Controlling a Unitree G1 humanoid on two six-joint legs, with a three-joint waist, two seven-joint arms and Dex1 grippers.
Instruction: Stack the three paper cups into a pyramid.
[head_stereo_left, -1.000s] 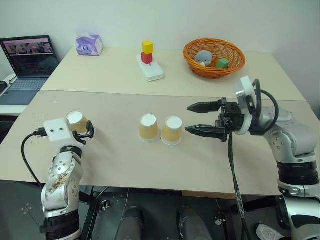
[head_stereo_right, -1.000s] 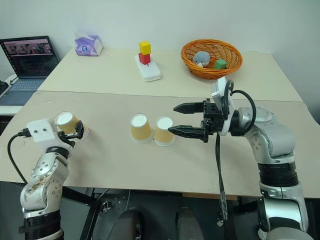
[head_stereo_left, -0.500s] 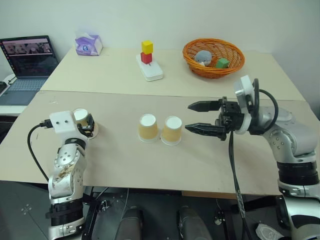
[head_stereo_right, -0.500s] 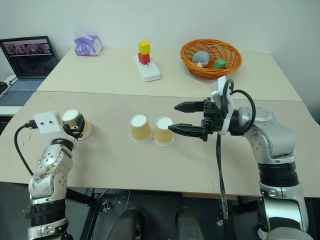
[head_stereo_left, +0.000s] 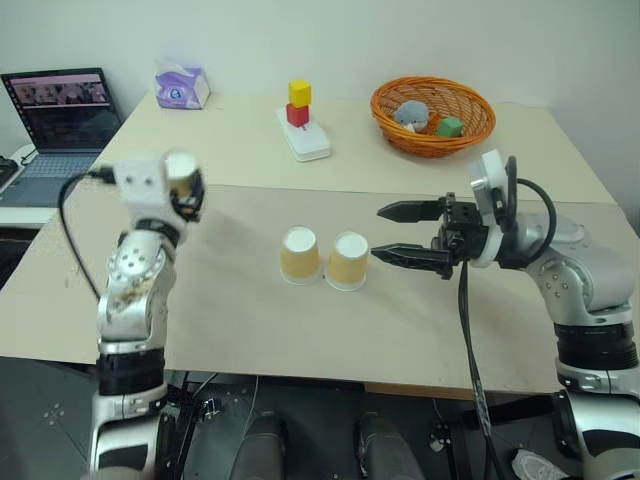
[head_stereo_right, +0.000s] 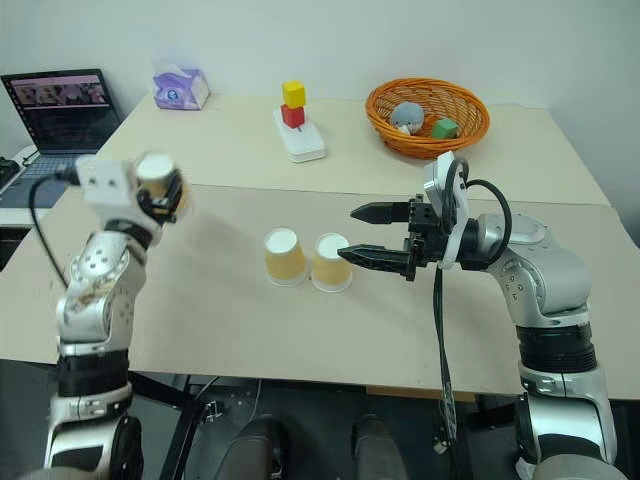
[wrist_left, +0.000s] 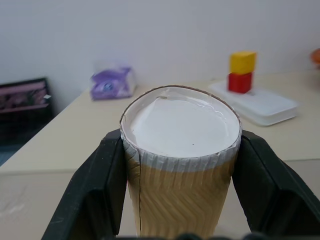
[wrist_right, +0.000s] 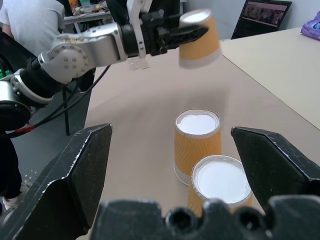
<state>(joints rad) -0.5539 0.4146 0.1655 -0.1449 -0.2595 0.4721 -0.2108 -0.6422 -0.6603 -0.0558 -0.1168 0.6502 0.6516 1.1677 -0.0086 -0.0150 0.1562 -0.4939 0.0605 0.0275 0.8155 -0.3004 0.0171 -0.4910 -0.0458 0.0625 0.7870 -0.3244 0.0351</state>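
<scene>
In left gripper: tan cup, upside down.

A plain white wall stands behind two pale beige counters set edge to edge: the near counter and the far counter. To the left sits a lower desk (it carries an open laptop). Beneath the near counter's front edge lies dark floor.
</scene>
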